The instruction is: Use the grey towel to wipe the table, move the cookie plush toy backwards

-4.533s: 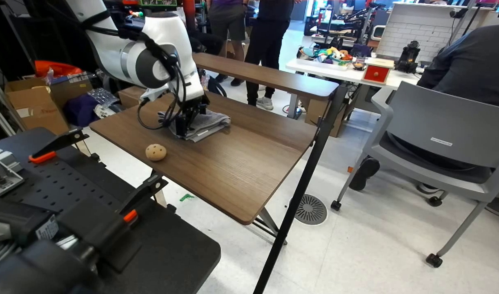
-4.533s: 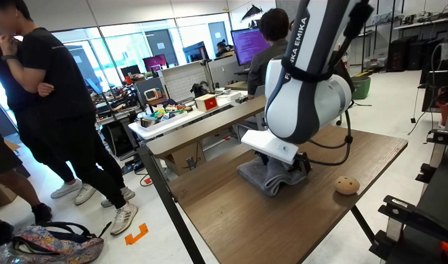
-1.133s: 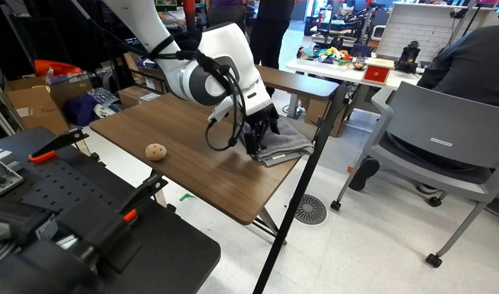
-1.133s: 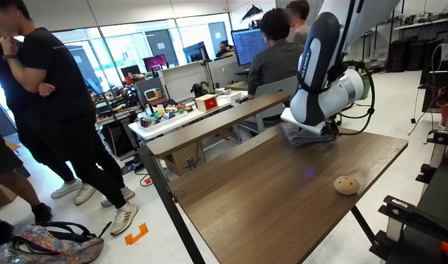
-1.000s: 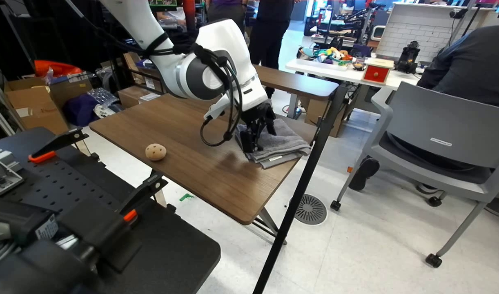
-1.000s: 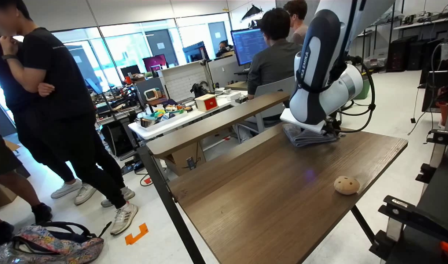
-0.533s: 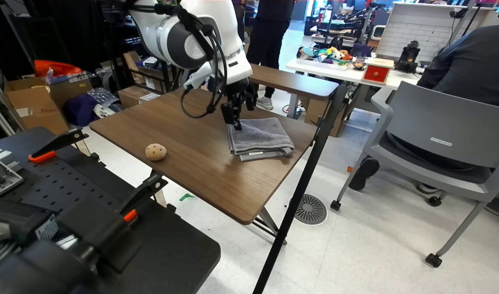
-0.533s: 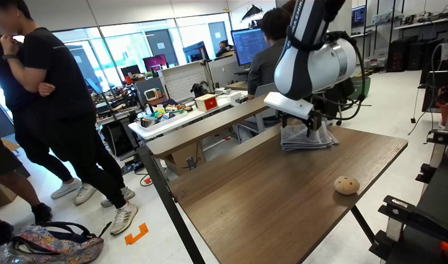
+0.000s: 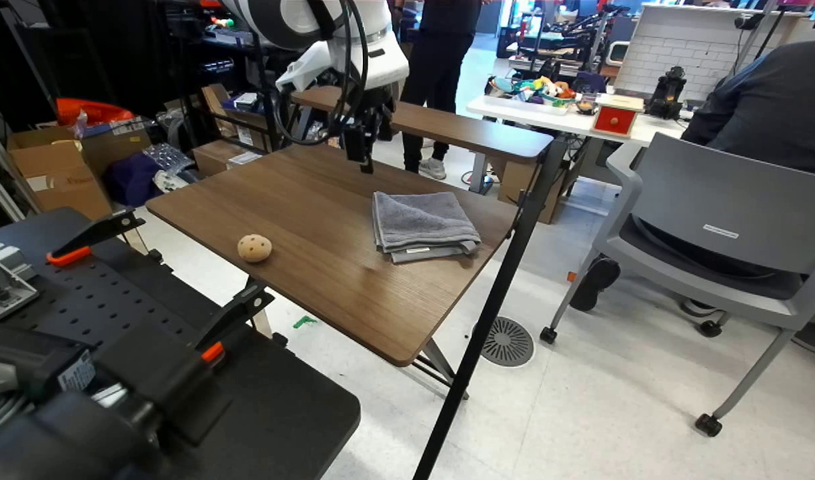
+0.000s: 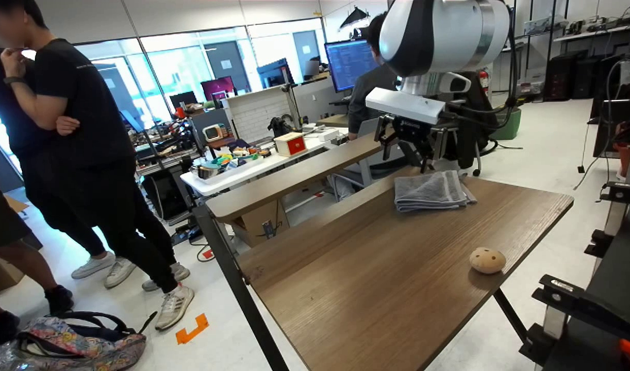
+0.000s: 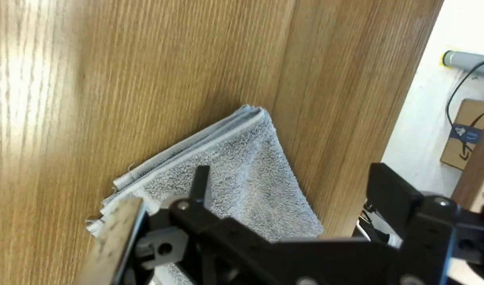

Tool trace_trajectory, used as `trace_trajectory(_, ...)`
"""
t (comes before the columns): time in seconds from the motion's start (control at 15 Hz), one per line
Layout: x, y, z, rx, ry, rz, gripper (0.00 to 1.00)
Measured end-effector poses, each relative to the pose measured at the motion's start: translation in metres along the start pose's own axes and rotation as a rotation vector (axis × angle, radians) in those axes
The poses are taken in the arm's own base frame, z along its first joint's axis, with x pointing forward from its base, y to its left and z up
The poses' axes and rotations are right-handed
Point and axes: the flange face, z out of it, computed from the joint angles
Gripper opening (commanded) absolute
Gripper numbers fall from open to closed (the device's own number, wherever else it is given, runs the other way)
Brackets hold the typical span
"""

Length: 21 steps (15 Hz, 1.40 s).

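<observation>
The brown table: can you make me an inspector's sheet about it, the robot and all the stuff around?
Surface: table, wood grain; clean or dirty, can't tell
Towel: grey, folded, lying on the table
Cookie: near the table edge facing the black bench, apart from the towel
Clutter: boxes off to the side; patterned bag on the floor
Hand: open, raised above the table, holding nothing
Cables: looping beside the arm
Surroundings: grey chair, standing person in black
</observation>
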Motion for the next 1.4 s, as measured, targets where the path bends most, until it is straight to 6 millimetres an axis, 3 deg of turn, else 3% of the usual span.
trace_trajectory(0.33,-0.004,0.006,0.004,-0.023,0.002,-0.059,1.00)
trace_trajectory(0.8,-0.038,0.021,0.024,-0.187,-0.131,-0.293,1.00)
trace_trajectory(1.07,-0.041,0.022,0.025,-0.192,-0.136,-0.309,1.00)
trace_trajectory(1.4,-0.058,0.041,0.043,-0.204,-0.204,-0.537,1.00)
